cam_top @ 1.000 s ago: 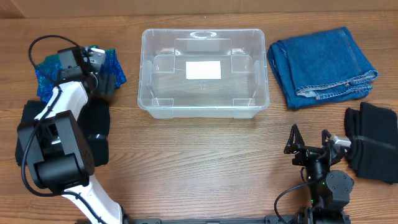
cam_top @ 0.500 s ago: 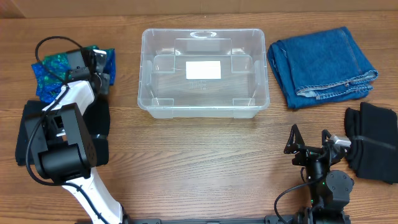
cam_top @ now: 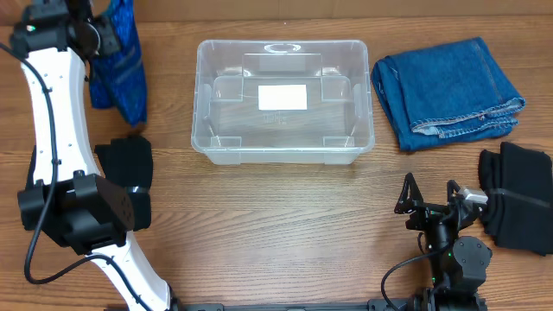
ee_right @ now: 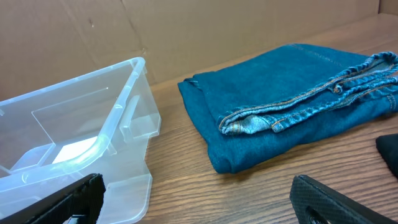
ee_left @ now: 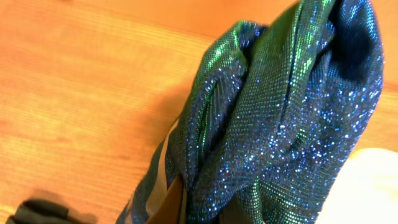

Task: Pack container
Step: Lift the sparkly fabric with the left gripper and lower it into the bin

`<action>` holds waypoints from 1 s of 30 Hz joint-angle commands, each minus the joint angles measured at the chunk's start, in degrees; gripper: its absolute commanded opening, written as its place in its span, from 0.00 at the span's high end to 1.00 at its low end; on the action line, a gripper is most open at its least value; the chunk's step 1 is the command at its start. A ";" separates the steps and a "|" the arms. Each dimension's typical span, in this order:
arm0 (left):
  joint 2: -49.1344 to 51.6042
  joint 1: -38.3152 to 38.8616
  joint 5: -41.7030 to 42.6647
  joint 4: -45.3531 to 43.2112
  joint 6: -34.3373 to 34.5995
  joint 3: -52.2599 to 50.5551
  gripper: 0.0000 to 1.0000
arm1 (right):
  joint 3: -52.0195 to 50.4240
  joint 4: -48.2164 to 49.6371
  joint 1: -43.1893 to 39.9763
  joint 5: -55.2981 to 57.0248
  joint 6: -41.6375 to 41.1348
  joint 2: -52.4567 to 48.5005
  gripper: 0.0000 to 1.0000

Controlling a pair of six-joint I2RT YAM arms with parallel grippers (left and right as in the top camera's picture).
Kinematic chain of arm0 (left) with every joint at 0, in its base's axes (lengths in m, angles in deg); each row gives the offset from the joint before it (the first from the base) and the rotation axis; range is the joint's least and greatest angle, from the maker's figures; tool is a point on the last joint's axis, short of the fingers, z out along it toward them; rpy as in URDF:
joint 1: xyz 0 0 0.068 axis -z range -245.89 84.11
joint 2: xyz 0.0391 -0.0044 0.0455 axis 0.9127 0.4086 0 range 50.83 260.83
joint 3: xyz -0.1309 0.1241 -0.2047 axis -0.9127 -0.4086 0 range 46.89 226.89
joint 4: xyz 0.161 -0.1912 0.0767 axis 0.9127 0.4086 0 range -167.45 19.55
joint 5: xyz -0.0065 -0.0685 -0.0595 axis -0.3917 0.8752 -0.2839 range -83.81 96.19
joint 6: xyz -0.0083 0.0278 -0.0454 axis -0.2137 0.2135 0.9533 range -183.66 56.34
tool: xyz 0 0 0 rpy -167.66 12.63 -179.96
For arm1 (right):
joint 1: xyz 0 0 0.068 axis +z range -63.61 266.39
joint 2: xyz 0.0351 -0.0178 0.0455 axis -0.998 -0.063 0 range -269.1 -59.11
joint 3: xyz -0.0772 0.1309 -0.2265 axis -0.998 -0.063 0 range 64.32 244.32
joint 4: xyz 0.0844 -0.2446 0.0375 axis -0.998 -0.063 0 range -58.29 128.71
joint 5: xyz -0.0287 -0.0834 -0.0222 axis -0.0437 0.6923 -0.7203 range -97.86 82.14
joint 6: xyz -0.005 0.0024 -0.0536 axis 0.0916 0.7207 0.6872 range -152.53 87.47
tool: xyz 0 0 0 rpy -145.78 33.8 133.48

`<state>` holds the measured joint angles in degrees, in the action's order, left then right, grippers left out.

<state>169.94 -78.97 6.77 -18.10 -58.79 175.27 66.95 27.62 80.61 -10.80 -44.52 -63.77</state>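
Observation:
The container (cam_top: 282, 155), a clear plastic bin with a white label on its bottom, stands empty at the table's middle back; its near corner (ee_right: 124, 124) shows in the right wrist view. My left gripper (cam_top: 100, 33) is raised at the far left, shut on a sparkly blue-green cloth (cam_top: 123, 73) that hangs from it above the table. In the left wrist view this cloth (ee_left: 280, 112) fills much of the frame and hides most of the left gripper (ee_left: 205, 213). My right gripper (cam_top: 429, 200) rests open near the front right, with nothing between the fingers (ee_right: 68, 199).
Folded blue jeans (cam_top: 448, 91) lie right of the container, also the jeans (ee_right: 292, 112) in the right wrist view. A black garment (cam_top: 518, 199) sits at the right edge. Another black garment (cam_top: 128, 177) lies front left, under my left arm.
My left gripper shut on the sparkly cloth and lifted it off the table, swinging up toward the far left corner. The right arm stayed still.

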 commanded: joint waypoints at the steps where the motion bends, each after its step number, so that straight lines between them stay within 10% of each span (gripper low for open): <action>1: -1.18 0.70 7.78 3.96 0.20 10.71 0.96 | 0.72 -0.15 0.26 0.11 0.04 0.31 0.00; 7: -1.18 9.64 11.52 9.66 -9.44 19.91 0.96 | 0.72 -0.15 0.24 0.11 0.04 0.31 0.00; 23: -1.14 35.89 -16.24 8.98 -24.46 19.89 0.96 | 0.72 -0.15 0.24 0.11 0.04 0.31 0.00; 30: 2.01 38.64 -16.09 12.83 -47.65 17.99 0.96 | 0.72 -0.15 0.24 0.11 0.04 0.31 0.00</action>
<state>170.18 -41.85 -8.22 -4.66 -96.94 193.17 66.95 27.60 80.58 -10.80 -44.50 -63.77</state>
